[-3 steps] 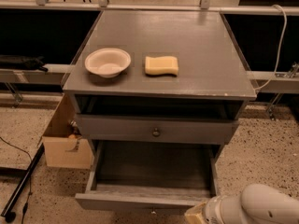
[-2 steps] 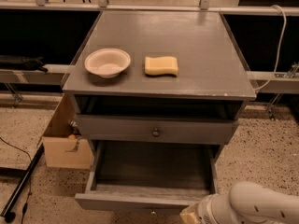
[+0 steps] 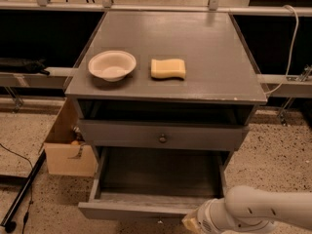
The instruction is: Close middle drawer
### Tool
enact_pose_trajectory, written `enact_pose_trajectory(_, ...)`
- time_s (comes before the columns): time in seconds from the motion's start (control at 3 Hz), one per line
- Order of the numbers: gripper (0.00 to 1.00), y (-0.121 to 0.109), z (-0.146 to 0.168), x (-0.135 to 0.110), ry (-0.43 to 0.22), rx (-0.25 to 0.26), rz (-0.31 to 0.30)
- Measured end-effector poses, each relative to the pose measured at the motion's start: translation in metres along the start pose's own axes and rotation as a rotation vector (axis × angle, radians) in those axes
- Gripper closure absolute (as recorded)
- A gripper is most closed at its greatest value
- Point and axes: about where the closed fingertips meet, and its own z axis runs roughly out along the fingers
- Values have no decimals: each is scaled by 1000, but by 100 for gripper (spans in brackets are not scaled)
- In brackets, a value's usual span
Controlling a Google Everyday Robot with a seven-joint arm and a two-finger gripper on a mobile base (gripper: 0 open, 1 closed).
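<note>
- Though the gripper (image 3: 191, 223) shows at the bottom edge of the frame, right of centre, we cannot tell whether it is released or clenched; only its pale tip is visible. It sits just beside the right end of the open drawer's front.
- Arm (image 3: 265, 212): white, entering from the lower right corner, lying low and roughly level with that front.
- Middle drawer (image 3: 126, 211): grey, pulled far out toward the bottom of the frame, its box bare inside. We judge this to be the one to shut.
- Step in hand, as we judge it: bring the gripper flat against the front panel and push straight toward the cabinet.
- Doing it well: we would shift contact leftward, nearer the centre of the front. A push at the right end may skew the drawer in its runners and jam it.
- Upper drawer (image 3: 122, 135): knobbed front standing slightly proud just above. We keep below it.
- Cabinet top (image 3: 214, 57): bears a bowl (image 3: 112, 65) and a sponge (image 3: 168, 68), side by side. A gentle push spares them.
- Cardboard box (image 3: 68, 157): on the floor at the left, apart from the push.
</note>
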Motion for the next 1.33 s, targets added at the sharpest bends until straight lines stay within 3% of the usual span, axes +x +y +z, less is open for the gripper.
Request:
enact_pose_trajectory(0.33,100,-18,22,-2,15,11,50)
enact_pose_trajectory(0.67,100,-22,25,0,23,16,66)
enact_pose_trajectory(1.0,100,-35,36,13,47,47,127)
enact_pose_trajectory(1.33,84,-38,37,14,49,54,135)
